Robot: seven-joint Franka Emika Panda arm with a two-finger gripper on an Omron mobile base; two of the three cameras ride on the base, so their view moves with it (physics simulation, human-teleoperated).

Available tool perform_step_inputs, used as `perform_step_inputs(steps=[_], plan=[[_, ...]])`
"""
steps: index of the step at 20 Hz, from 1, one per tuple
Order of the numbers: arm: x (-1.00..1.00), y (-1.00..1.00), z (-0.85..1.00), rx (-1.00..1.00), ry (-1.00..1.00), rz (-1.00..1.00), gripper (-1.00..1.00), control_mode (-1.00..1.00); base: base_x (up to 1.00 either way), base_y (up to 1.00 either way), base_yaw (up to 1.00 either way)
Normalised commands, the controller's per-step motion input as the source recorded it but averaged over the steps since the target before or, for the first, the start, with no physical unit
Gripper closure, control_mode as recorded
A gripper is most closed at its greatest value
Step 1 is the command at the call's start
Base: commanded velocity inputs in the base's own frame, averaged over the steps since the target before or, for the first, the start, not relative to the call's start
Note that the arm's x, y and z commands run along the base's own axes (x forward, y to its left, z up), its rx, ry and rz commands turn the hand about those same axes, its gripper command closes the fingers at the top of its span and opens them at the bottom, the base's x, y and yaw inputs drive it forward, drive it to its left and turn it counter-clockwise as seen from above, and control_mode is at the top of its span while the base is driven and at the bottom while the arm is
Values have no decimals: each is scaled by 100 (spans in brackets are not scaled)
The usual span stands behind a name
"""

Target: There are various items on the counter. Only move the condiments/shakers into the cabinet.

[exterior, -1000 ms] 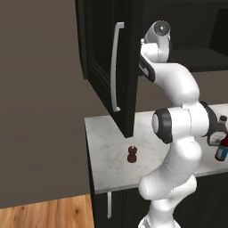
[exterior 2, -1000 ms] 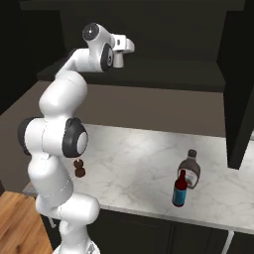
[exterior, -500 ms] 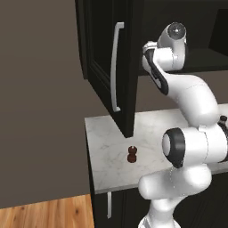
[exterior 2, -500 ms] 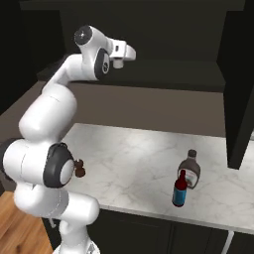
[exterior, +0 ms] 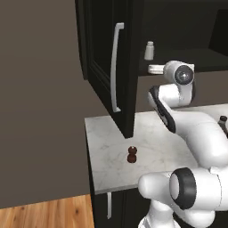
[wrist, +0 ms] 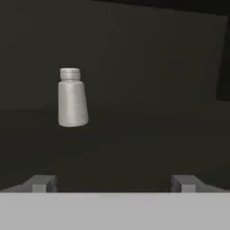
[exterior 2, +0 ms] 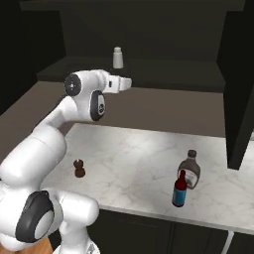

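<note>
Whitish tapered shaker, grey-capped and smooth, stands upright in the black cabinet at ten o'clock of the gripper, whose fingers stand apart, empty, arm raised level.

Whitish shaker upright in cabinet; knobbed shaker on counter, well left of bottle.

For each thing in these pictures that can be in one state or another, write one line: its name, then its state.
cabinet door: swung open.
whitish shaker: upright on the cabinet shelf, free of the gripper.
gripper: open, empty, short of the whitish shaker.
red-brown shaker: upright on the counter.
dark brown bottle: upright on the counter, cap on.
teal-and-red bottle: upright, right beside the dark brown bottle.
</note>
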Motion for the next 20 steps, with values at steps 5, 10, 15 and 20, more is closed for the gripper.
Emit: perform_step_inputs(steps=[5, 10, 15, 20], plan=[[-100, 0, -100, 2, 32, 0, -100, -100, 0, 0, 0], [-100, 0, -68, 9, 40, 0, -100, -100, 0, 0, 0], [-76, 4, -25, 15, 76, 0, -100, -100, 0, 0, 0], [43, 8, 9, 4, 68, 0, -100, -100, 0, 0, 0]])
